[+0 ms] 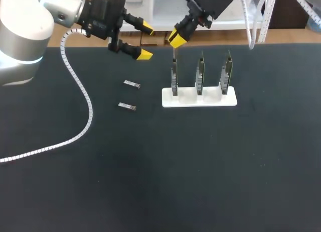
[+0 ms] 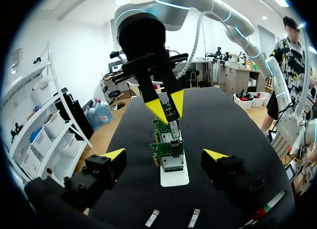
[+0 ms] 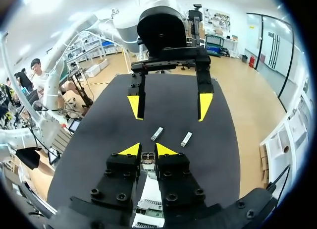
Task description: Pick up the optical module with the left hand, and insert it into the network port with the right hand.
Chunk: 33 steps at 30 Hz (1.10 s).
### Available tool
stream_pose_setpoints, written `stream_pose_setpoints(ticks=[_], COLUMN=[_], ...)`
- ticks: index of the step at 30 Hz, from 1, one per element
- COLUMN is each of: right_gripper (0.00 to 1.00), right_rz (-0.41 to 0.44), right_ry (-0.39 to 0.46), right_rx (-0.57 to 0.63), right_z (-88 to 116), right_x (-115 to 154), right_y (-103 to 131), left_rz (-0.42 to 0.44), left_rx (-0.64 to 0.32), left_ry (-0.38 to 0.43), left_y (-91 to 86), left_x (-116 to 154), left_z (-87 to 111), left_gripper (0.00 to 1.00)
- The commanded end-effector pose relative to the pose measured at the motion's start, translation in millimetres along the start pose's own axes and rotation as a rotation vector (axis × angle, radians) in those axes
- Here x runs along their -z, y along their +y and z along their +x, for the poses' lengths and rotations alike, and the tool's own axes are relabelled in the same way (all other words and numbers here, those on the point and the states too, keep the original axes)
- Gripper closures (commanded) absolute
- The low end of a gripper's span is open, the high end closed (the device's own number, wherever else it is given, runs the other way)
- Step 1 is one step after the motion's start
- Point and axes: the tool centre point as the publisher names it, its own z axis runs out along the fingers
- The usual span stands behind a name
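The right pincer (image 1: 176,37) has its yellow tips drawn close together, pinching a slim silver optical module (image 2: 173,122) from two sides. The module hangs upright over the end board, on the left arm's side, of three green circuit boards (image 1: 199,77). The boards stand in a white slotted stand (image 1: 210,101) on the black table (image 1: 200,166). Whether the module touches that board I cannot tell.

The left pincer (image 1: 144,40) is spread wide and holds nothing, hanging in the air just beside the right one. Two loose silver modules (image 1: 132,84) lie flat on the table near each other, on the left arm's side of the stand. Print on the boards is too small to read.
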Motion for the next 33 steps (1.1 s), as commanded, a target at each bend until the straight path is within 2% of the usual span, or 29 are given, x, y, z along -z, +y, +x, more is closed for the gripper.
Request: stream_pose_setpoints(ticks=[1,13,21,33], right_gripper=[1.00,1.00,1.00,1.00], right_rz=[-0.038,-0.042,-0.030,-0.024], right_ry=[-0.009,-0.008,0.004,-0.007], right_rx=[0.006,-0.005,0.014,0.004], right_z=[2.3,6.6,-0.7,2.6], right_x=[-4.3,-6.4,-0.2,-4.7], right_y=[-11.4,-9.8,-8.2,-4.3], left_rz=[0.002,0.002,0.002,0.002], left_rx=[0.002,0.002,0.002,0.002], left_ry=[0.005,0.005,0.005,0.005], left_y=[0.8,0.8,0.8,0.8], left_x=[-0.2,-0.2,-0.2,-0.2], left_z=[-0.6,-0.6,-0.6,-0.6], left_gripper=[0.00,0.00,0.00,0.00])
